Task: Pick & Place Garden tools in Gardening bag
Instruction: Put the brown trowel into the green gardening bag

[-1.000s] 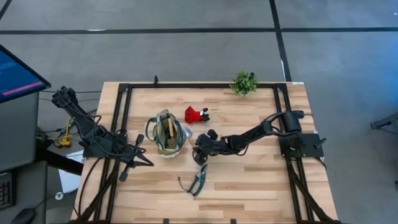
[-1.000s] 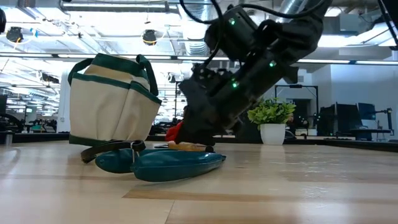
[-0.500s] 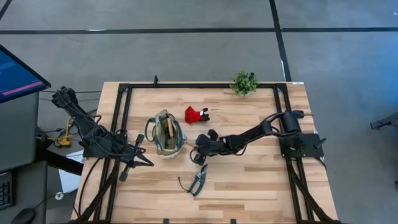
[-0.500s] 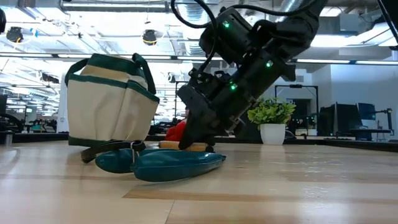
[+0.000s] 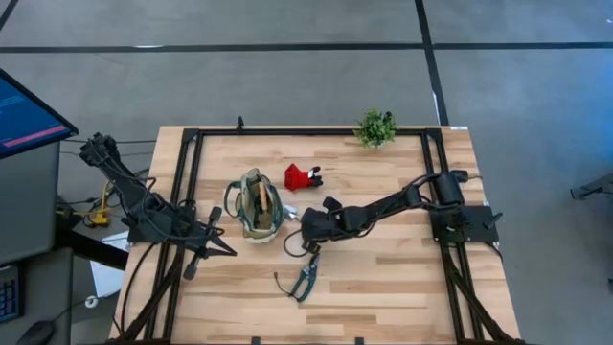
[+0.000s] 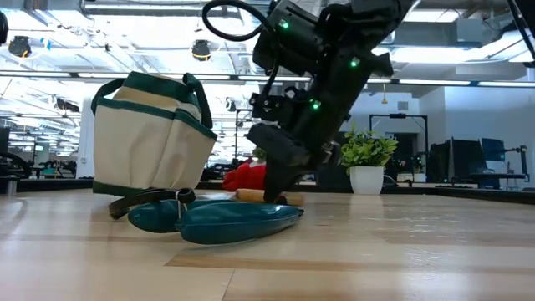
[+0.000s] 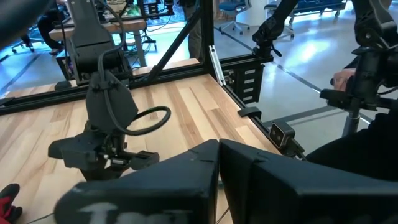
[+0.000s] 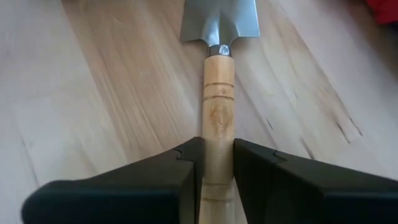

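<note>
Two fingers of the right gripper (image 8: 216,163) pinch the trowel (image 8: 218,93) by its wooden handle, low on the table beside the gardening bag (image 5: 257,204). We judge this suits lifting. Left gripper (image 5: 191,266) waits; its fingers are shut.

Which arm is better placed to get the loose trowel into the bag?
The right. Its claw sits with both fingers on either side of the trowel handle, right beside the gardening bag. The left claw waits at the table's left edge, holding nothing.
</note>
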